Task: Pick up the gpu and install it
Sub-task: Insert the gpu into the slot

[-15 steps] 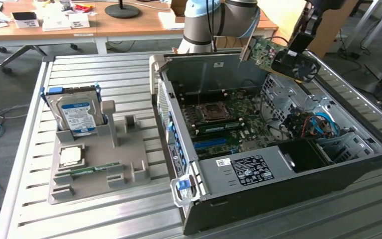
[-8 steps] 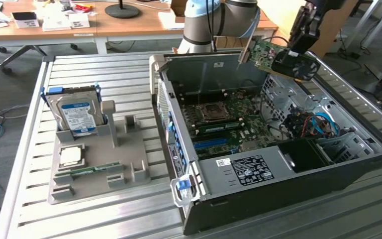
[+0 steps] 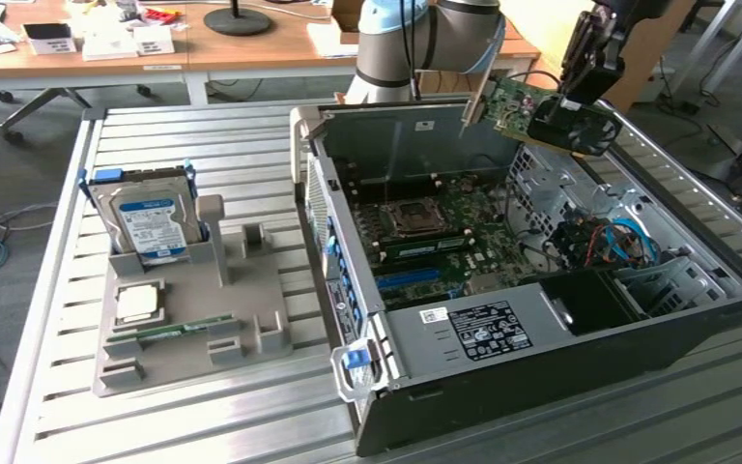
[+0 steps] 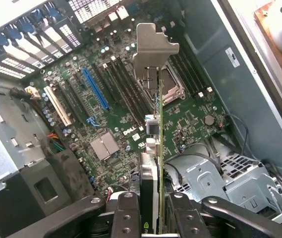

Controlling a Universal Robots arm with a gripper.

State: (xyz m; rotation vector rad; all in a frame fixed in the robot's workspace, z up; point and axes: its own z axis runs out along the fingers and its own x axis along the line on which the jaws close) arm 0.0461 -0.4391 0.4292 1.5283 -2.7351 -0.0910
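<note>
Gripper (image 3: 562, 108) closed on the gpu (image 3: 516, 101), its two dark fingers (image 4: 126, 215) pressing the card's faces from either side. The card hangs in the air above the open computer case (image 3: 680, 319), over the case's far rim toward the exterior view's right. It touches nothing but the gripper and is tilted, with its green board and black fan shroud showing. In the wrist view it is seen edge-on, running away from the fingers to its silver bracket (image 4: 153, 47), which hovers over the motherboard (image 4: 195, 119) near the processor socket (image 4: 173, 87). The long blue slot (image 4: 95, 89) lies off to one side, apart from the card. The case lies on its side on the slatted metal bench (image 3: 216, 425). Well apart, at the exterior view's left, a grey holder (image 3: 236, 290) carries a hard drive (image 3: 150, 224) with a blue label standing upright, and a processor chip (image 3: 136, 304) lies flat just beside it, nearer the camera.
</note>
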